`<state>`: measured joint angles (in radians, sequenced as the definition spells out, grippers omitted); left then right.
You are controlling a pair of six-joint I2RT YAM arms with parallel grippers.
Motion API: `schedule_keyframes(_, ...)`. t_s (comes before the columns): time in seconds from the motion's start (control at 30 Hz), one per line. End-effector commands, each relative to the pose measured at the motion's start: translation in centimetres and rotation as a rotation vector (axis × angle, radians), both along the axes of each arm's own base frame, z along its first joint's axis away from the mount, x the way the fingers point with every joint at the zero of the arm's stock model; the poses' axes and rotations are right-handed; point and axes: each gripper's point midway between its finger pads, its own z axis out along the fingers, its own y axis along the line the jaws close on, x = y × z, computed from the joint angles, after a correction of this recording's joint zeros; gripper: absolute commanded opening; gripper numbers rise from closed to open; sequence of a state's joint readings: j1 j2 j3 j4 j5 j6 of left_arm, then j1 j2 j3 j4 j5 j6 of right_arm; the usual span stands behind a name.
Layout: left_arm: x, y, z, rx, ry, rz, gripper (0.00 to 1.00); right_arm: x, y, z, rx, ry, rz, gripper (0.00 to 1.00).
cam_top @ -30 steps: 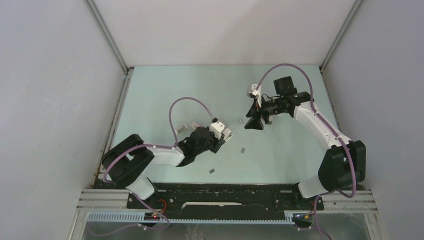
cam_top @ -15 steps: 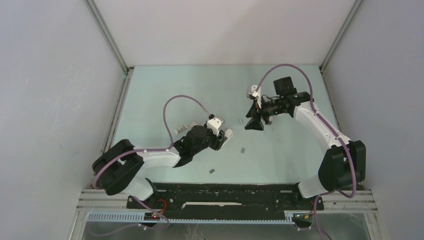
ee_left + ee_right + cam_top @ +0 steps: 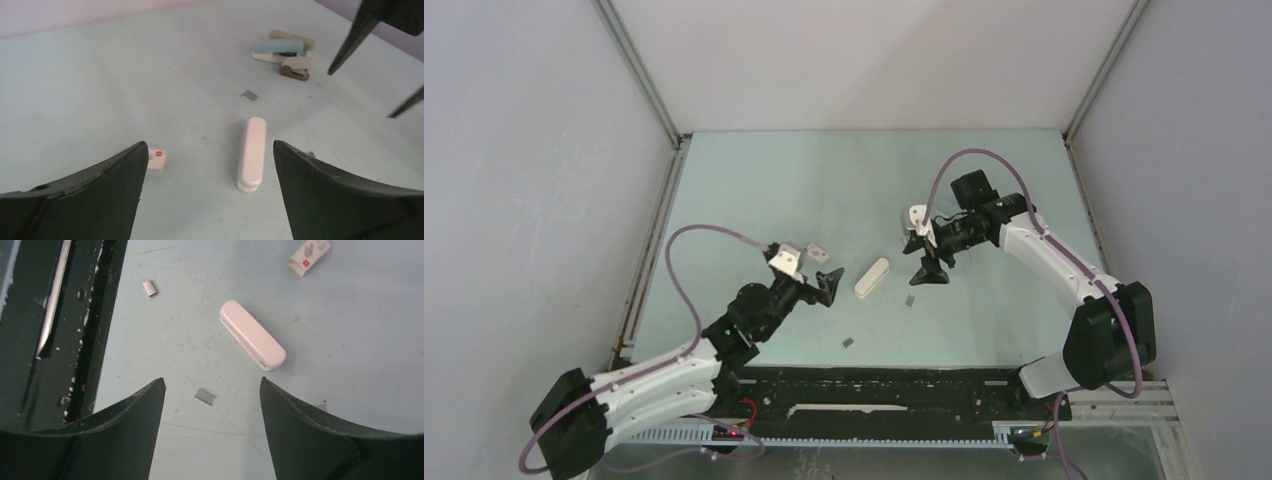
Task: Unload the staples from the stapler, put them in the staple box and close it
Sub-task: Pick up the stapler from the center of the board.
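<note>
Left claw [image 3: 210, 149] is standing wide open, gripping nothing. A small white box [image 3: 156, 159] is sitting beside one finger. The stapler, a slim white bar [image 3: 251, 152], is lying flat on the worktop [image 3: 754, 180] just ahead, touching neither finger. The staples [image 3: 205, 396] are lying loose as short grey strips around that bar. Right claw [image 3: 211, 382] is hovering above one strip, likewise open and empty.

A pale blue item is sitting farther right, huddled against a beige piece [image 3: 292, 39] and a squat dark item [image 3: 295, 74], near the right claw. In the top view I am judging the right arm [image 3: 1044, 245] is covering it.

Risks I am weighing:
- A claw could be closing on a huddle item instead of the stapler.
- Fingers could be sweeping loose strips about.
- A pinch could be slipping off smooth plastic.
</note>
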<state>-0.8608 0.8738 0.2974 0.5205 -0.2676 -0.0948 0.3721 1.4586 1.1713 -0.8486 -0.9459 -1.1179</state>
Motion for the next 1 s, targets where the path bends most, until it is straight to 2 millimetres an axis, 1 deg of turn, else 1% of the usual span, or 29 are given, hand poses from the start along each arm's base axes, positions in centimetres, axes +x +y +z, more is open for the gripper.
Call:
schedule_keyframes(0.0,0.2,5.2,-1.8,-0.024,-0.015,0.181,1.0,-1.3,0.6,0.9,0.037,-0.239,0.228,0.85)
schedule_keyframes(0.07,0.3,6.4,-2.4,-0.062,-0.002,0.211,1.0,-1.3,0.9,0.8,0.032,-0.323,0.295,0.92)
schedule_keyframes(0.1,0.3,6.8,-2.3,-0.086,-0.006,0.223,1.0,-1.0,1.1,0.8,0.024,-0.359,0.315,0.95)
schedule_keyframes(0.2,0.4,7.7,-2.4,-0.118,-0.006,0.253,1.0,-0.1,1.9,0.5,-0.05,-0.416,0.348,0.97)
schedule_keyframes(0.27,0.5,7.9,-2.7,-0.124,-0.003,0.263,1.0,0.6,2.3,0.1,-0.11,-0.422,0.369,0.97)
schedule_keyframes(0.33,0.6,7.6,-2.7,-0.115,0.002,0.256,1.0,1.1,2.9,-0.2,-0.142,-0.416,0.392,0.96)
schedule_keyframes(0.53,1.0,7.4,-3.1,-0.089,0.023,0.263,1.0,3.0,4.3,-2.0,-0.249,-0.379,0.43,0.93)
schedule_keyframes(0.57,1.0,7.4,-3.2,-0.088,0.024,0.262,1.0,3.3,4.5,-2.7,-0.272,-0.365,0.433,0.92)
schedule_keyframes(0.7,0.7,7.5,-3.0,-0.104,0.009,0.256,1.0,4.8,5.6,-4.3,-0.349,-0.369,0.424,0.9)
schedule_keyframes(0.9,-0.1,8.3,-2.8,-0.158,-0.032,0.26,1.0,6.2,6.7,-7.8,-0.475,-0.381,0.426,0.86)
schedule_keyframes(0.97,-0.2,8.5,-2.4,-0.179,-0.049,0.262,1.0,6.4,6.9,-8.9,-0.514,-0.39,0.435,0.83)
